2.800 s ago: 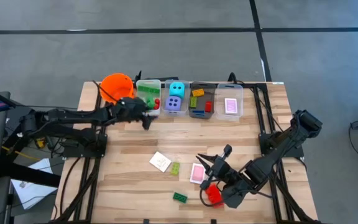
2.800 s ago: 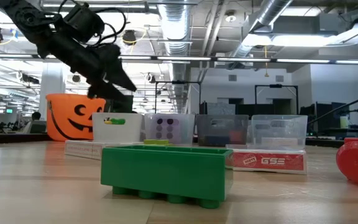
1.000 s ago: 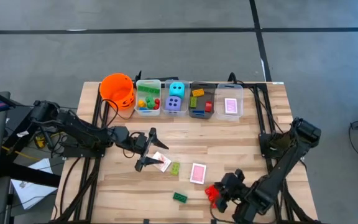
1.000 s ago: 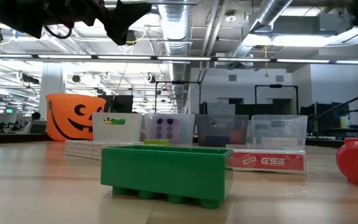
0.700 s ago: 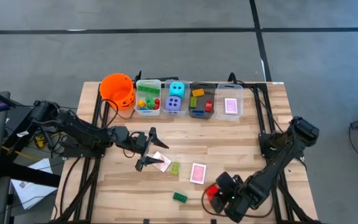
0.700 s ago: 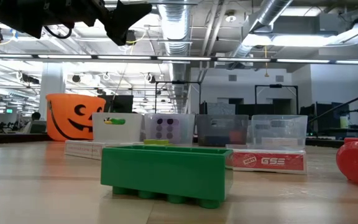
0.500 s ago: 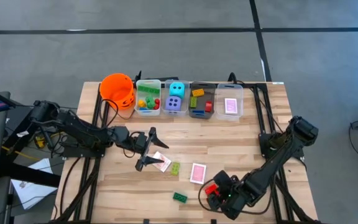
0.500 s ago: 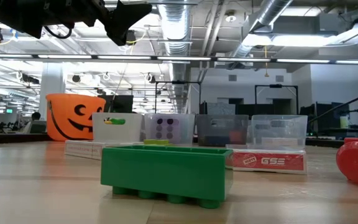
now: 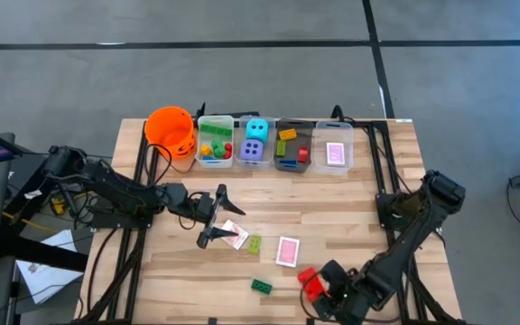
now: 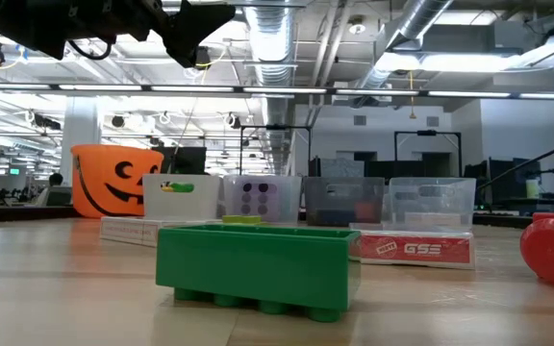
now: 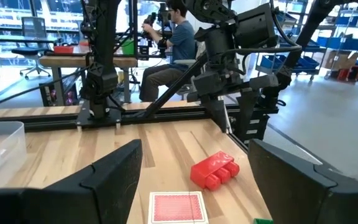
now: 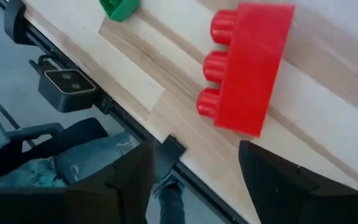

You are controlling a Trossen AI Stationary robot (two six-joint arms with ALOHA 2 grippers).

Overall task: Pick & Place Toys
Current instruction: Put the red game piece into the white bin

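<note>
Roughly midway: bricks and two dice already sorted into clear bins [image 9: 275,167] along the far edge, one pink card [image 9: 335,154] in the rightmost bin; still loose on the table [image 9: 350,217]: red brick [image 9: 309,279], dark green brick [image 9: 262,286], light green brick [image 9: 255,244], pink-backed card [image 9: 286,251] and a white card [image 9: 234,235]. Red brick lying free near the front edge, at about 5 o'clock from table centre, studs on its side, long axis diagonal in the high view, roughly 10-to-4 o'clock; not gripped. Right gripper [image 9: 325,287] just beside it at its 4 o'clock side, fingers [image 12: 129,180] apart, brick ahead of them rather than between them, no contact visible. Dark green brick just at 9 o'clock of the red one. Left gripper [image 9: 213,218] hovering over the white card at about 8 o'clock from centre, fingers [image 11: 110,177] spread wide, nothing held. Orange pumpkin bucket [image 9: 170,126] at far left, 11 o'clock, not involved.
</note>
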